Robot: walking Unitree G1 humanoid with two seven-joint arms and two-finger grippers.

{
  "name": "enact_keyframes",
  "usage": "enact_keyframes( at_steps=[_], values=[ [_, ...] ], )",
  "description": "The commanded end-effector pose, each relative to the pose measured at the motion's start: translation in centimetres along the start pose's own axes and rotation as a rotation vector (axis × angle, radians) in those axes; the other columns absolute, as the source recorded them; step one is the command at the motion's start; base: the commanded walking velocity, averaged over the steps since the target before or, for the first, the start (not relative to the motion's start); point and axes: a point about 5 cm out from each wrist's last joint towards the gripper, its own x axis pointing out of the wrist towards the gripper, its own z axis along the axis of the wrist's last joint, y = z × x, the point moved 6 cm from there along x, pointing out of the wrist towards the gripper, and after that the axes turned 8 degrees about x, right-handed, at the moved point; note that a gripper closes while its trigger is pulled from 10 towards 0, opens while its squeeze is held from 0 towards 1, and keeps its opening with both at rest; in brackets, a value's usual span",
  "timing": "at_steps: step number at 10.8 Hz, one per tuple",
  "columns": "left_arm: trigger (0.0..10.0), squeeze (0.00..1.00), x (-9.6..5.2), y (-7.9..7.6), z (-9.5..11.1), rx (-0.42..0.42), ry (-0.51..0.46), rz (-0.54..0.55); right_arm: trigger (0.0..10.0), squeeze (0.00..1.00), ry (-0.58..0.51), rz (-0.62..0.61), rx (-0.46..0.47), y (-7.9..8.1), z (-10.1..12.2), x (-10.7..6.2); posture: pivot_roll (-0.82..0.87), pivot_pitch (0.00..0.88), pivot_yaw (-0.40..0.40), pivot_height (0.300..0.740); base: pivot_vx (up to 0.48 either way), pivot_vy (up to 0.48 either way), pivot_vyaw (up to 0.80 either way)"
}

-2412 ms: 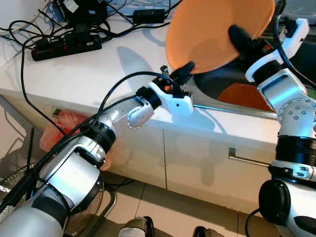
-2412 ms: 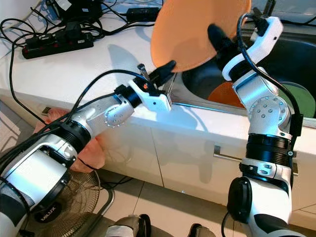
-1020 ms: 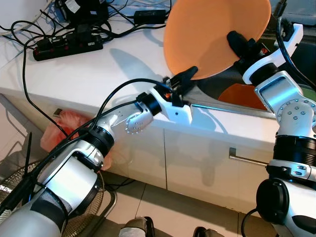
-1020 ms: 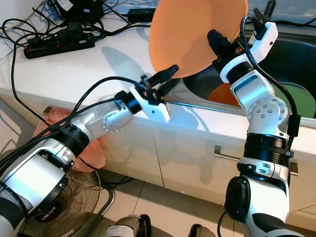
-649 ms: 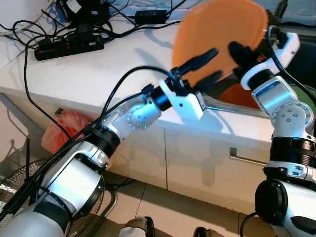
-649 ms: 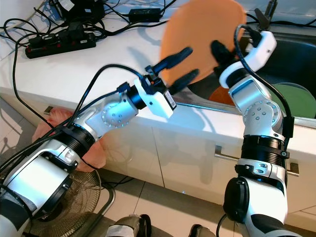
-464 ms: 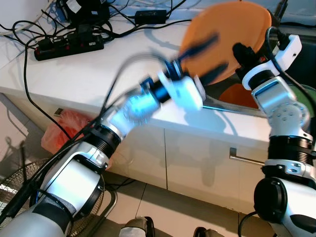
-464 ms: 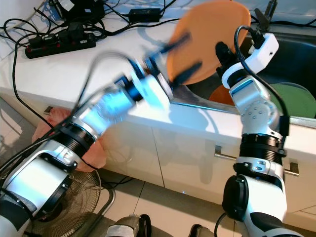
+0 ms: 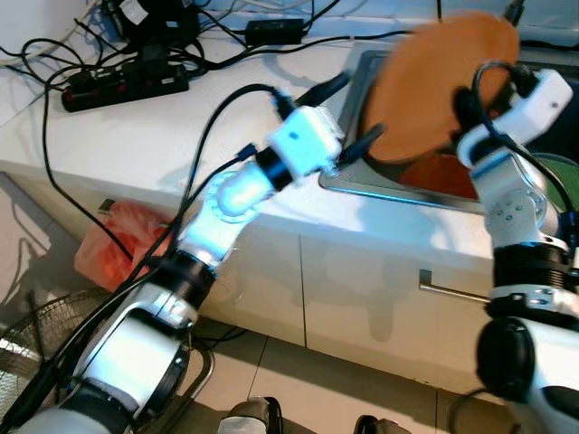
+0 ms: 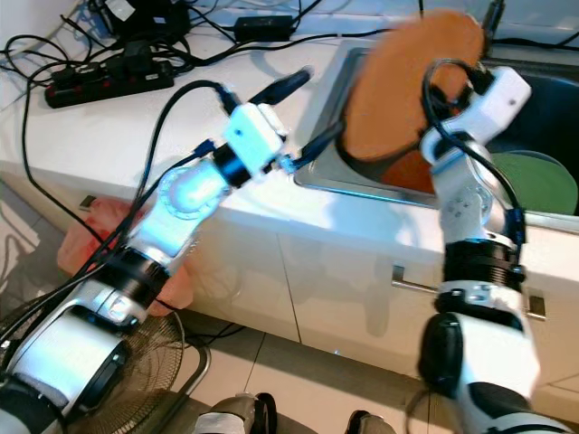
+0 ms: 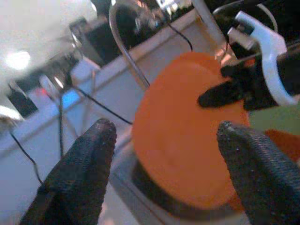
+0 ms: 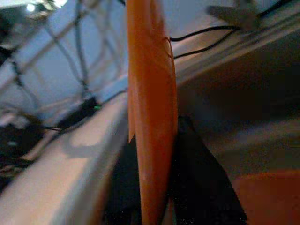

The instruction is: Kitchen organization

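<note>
Right now the right gripper (image 9: 472,101) pinches a round orange plastic plate (image 9: 434,81) upright over the steel sink (image 9: 412,181). Left gripper (image 9: 348,113) beside the sink, fingers spread, empty. No legible writing.

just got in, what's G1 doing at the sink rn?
The right gripper is clamped on the rim of an orange plate, holding it upright on edge above the sink. The left gripper is open beside the plate, over the sink's near left corner, not touching it. Another orange plate and a green one lie in the basin. A power strip and tangled cables sit at the back of the white counter.
</note>
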Motion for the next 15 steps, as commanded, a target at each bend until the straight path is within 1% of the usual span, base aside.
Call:
enact_keyframes(
  at_steps=[1,2,3,4,5,6,7,8,9,10,12,14,15],
  values=[
    [10.0,1.0,-0.5,-0.4,-0.6,-0.071,0.046,-0.047,0.0,0.0,-0.054,-0.014,-0.072,-0.6,1.5,0.1,0.15,0.14,0.102,0.74,0.0,0.0,0.0],
    [10.0,1.0,-0.9,-1.5,-1.7,-0.112,0.118,-0.12,0.0,0.0,-0.066,-0.048,-0.109,-1.8,2.1,0.0,0.15,0.144,0.1,0.74,0.0,0.0,0.0],
    [10.0,1.0,-1.3,-2.1,-2.4,-0.167,0.164,-0.146,0.0,0.0,-0.07,-0.089,-0.16,-3.0,2.4,0.0,0.15,0.145,0.102,0.74,0.0,0.0,0.0],
    [10.0,1.0,-1.5,-2.5,-2.7,-0.202,0.195,-0.176,0.0,0.0,-0.065,-0.127,-0.199,-4.4,2.6,-0.1,0.16,0.145,0.103,0.74,0.0,0.0,0.0],
    [10.0,1.0,-1.6,-2.4,-2.7,-0.219,0.222,-0.193,0.0,0.0,-0.056,-0.159,-0.245,-5.5,2.6,-0.3,0.17,0.147,0.102,0.74,0.0,0.0,0.0],
    [10.0,1.0,-1.7,-2.5,-2.7,-0.266,0.252,-0.214,0.0,0.0,-0.034,-0.203,-0.283,-6.9,2.1,-0.6,0.17,0.15,0.106,0.74,0.0,0.0,0.0],
    [10.0,1.0,-1.8,-2.7,-2.6,-0.272,0.262,-0.231,0.0,0.0,-0.032,-0.219,-0.29,-7.4,2.0,-0.8,0.17,0.154,0.109,0.74,0.0,0.0,0.0],
    [10.0,1.0,-2.1,-3.1,-2.6,-0.286,0.281,-0.263,1.1,0.0,-0.035,-0.245,-0.31,-8.1,1.9,-1.1,0.17,0.162,0.112,0.74,0.0,0.0,0.0],
    [10.0,1.0,-2.2,-3.5,-2.6,-0.292,0.288,-0.284,4.7,0.48,-0.034,-0.244,-0.31,-8.4,1.8,-1.2,0.17,0.168,0.115,0.74,0.0,0.0,0.0],
    [10.0,1.0,-2.1,-3.7,-2.5,-0.307,0.301,-0.301,10.0,1.0,-0.041,-0.237,-0.327,-8.7,1.9,-1.5,0.17,0.177,0.118,0.74,0.0,0.0,0.0],
    [10.0,1.0,-2.1,-4.0,-2.3,-0.311,0.302,-0.312,10.0,1.0,-0.049,-0.21,-0.316,-8.6,2.0,-1.7,0.15,0.178,0.126,0.74,0.0,0.0,0.0],
    [10.0,1.0,-1.5,-4.5,-2.0,-0.321,0.287,-0.327,10.0,1.0,-0.053,-0.182,-0.307,-8.3,2.0,-1.7,0.13,0.171,0.14,0.74,0.0,0.0,0.0],
    [10.0,1.0,-1.2,-4.6,-1.8,-0.322,0.277,-0.346,10.0,1.0,-0.072,-0.18,-0.299,-8.2,2.3,-1.8,0.12,0.162,0.167,0.74,0.0,0.0,0.0]
  ],
)
